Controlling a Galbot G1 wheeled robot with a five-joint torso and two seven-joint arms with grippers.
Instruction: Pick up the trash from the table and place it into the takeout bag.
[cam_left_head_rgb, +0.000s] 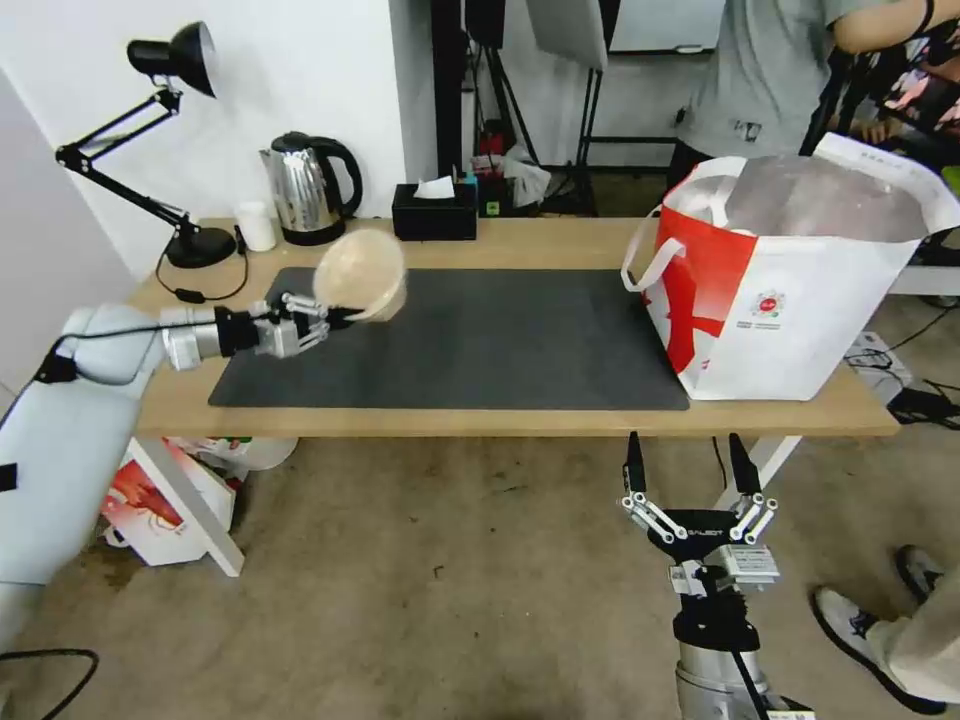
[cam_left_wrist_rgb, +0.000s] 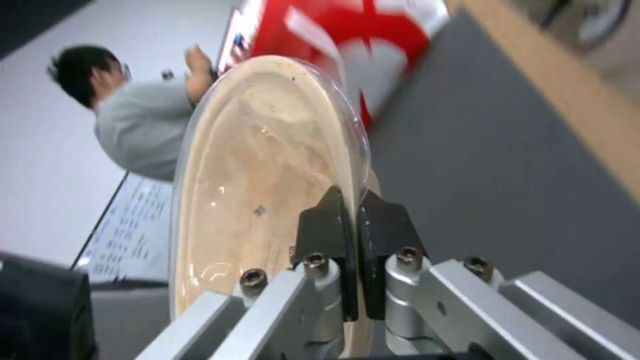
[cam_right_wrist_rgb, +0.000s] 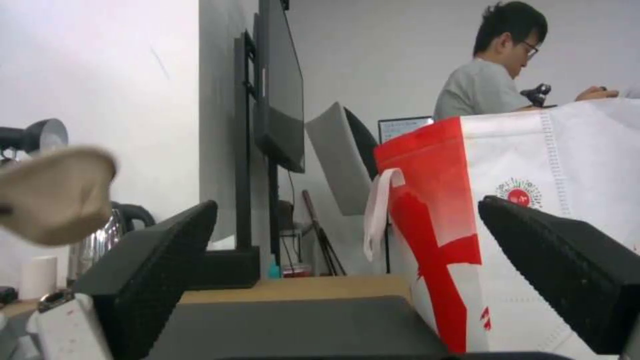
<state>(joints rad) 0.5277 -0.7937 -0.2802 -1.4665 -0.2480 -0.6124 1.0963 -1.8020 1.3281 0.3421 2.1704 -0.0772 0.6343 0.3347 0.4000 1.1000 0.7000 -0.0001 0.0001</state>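
Observation:
My left gripper (cam_left_head_rgb: 335, 318) is shut on the rim of a beige paper bowl (cam_left_head_rgb: 360, 274) and holds it tilted on its side above the left end of the dark grey mat (cam_left_head_rgb: 480, 350). In the left wrist view the fingertips (cam_left_wrist_rgb: 333, 220) pinch the bowl (cam_left_wrist_rgb: 260, 170) at its clear-lidded rim. The takeout bag (cam_left_head_rgb: 790, 290), white and red with a foil lining, stands open at the right end of the table (cam_left_head_rgb: 540, 420). My right gripper (cam_left_head_rgb: 688, 468) is held open in front of the table, higher than its top, near the bag. The right wrist view shows the bag (cam_right_wrist_rgb: 533, 225) and the lifted bowl (cam_right_wrist_rgb: 57, 195).
A black desk lamp (cam_left_head_rgb: 170, 150), a small white cup (cam_left_head_rgb: 257, 226), a steel kettle (cam_left_head_rgb: 305, 188) and a black tissue box (cam_left_head_rgb: 434, 212) line the table's back edge. A red and white carton (cam_left_head_rgb: 150, 510) lies under the left end. A person stands behind the bag.

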